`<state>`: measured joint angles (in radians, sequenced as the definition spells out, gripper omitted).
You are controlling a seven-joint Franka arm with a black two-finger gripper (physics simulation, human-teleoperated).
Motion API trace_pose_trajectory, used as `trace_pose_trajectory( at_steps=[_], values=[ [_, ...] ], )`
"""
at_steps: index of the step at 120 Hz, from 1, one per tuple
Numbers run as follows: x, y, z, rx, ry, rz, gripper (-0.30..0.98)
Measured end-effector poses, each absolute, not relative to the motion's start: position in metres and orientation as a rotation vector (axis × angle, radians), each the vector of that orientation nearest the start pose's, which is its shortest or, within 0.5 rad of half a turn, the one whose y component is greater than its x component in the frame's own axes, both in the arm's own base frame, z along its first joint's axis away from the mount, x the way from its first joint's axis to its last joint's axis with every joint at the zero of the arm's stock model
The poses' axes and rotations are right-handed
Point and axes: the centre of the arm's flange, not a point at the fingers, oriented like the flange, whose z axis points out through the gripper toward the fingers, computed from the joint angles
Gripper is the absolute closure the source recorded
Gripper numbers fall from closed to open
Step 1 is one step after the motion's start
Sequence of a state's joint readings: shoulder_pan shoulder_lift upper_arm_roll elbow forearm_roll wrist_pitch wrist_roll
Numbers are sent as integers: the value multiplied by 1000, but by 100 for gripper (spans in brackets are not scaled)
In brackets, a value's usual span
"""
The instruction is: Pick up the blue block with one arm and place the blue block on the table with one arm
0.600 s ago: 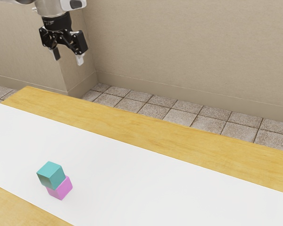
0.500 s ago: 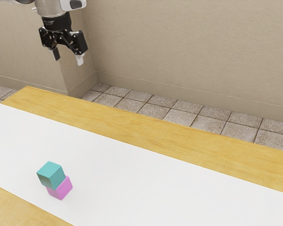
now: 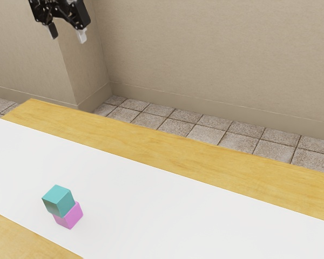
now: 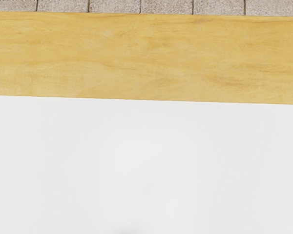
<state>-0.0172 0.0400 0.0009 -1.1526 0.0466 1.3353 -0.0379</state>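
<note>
While holding the claw (image 3: 68, 36) high at the exterior view's far left, wide and with nothing in it, look likely to need a long trip down and toward the near side first. If lowered straight from here, liable to meet only the white sheet (image 4: 146, 161) on the table (image 4: 146, 58), to judge by the wrist view.

Farther out, at the exterior view's near left, find the blue block (image 3: 58, 200), a greenish blue, seated on the pink block (image 3: 69, 217) and poking out past it toward the exterior view's left. Beware that overhang: with a clumsy brush from one side, apt to tip or slide off before any grip. If closed too low, likely to pinch the pink block as well, or drag it along. If closed askew to the faces, likely to twist the upper block and catch only its corners.

After lifting, best raised clear before moving sideways, to avoid knocking the lower block over. Then, at the set-down, mind the height: let go too high, likely to bounce or roll; pressed too hard, likely to jam. Put back onto the pink block, not properly on the table at all.
</note>
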Motion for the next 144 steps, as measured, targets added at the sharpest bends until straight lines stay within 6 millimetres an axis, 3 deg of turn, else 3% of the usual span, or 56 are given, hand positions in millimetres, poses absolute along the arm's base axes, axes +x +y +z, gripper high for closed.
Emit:
trace_pose_trajectory(
  at_steps=[9,14,24,39,55,87,100,144],
  values=[
    [526,-10,767,-3095,-34,-214,0],
    [533,-15,756,-3098,-19,-190,0],
    [529,-24,699,-3096,15,-57,0],
    [486,-30,613,-3096,38,50,0],
    [451,-29,556,-3088,43,43,0],
    [393,-24,510,-3092,16,2,0],
    [382,-12,484,-3097,-11,25,0],
    [360,21,436,-3089,175,-31,0]
  ],
)
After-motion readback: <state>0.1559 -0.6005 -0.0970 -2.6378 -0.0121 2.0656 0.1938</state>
